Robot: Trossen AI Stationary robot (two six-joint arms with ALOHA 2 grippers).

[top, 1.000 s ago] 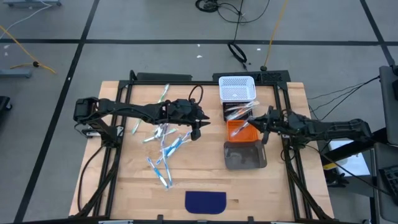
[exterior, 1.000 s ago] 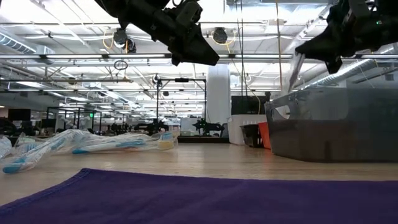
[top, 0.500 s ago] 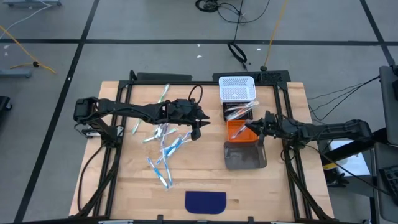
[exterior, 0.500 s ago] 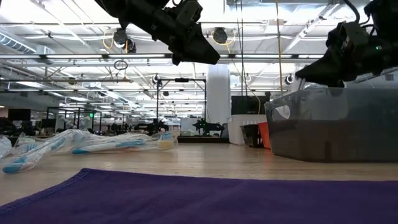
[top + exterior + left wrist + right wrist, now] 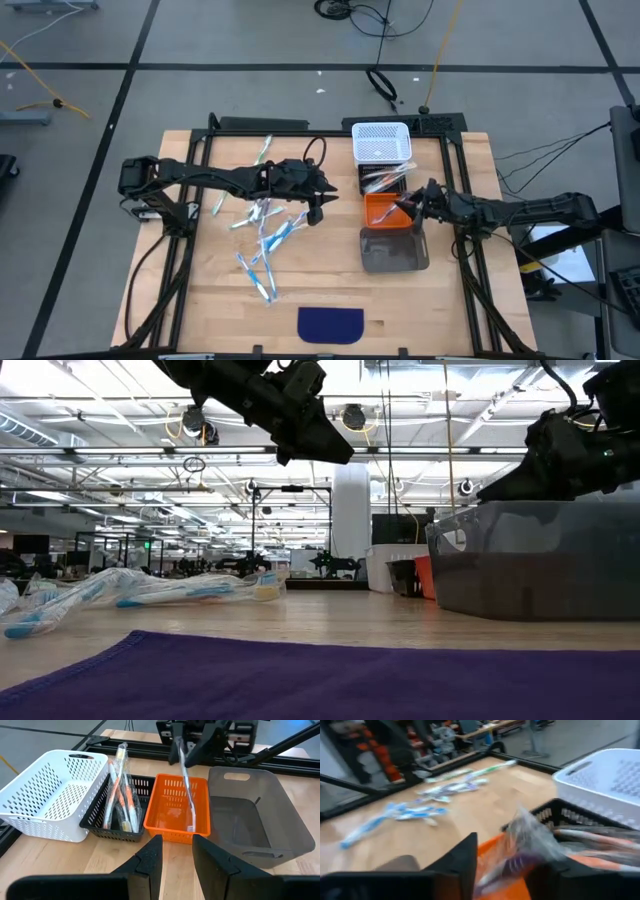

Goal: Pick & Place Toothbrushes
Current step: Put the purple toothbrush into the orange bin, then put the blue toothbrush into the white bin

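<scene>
Your right claw (image 5: pixel 408 207) hangs over the orange bin (image 5: pixel 385 211), jaws parted around a wrapped toothbrush (image 5: pixel 186 785). Your left claw (image 5: pixel 176 857) waits released above the bench (image 5: pixel 330 280).

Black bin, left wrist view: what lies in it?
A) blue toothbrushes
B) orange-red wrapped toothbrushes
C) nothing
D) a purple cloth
B: the black bin between the white bin and the orange bin holds orange-red wrapped toothbrushes.

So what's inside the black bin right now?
The black bin holds a few orange-red toothbrushes in clear wrappers, leaning on its far rim. Its floor under them is mostly hidden, so I can't rule out another lying flat.
</scene>
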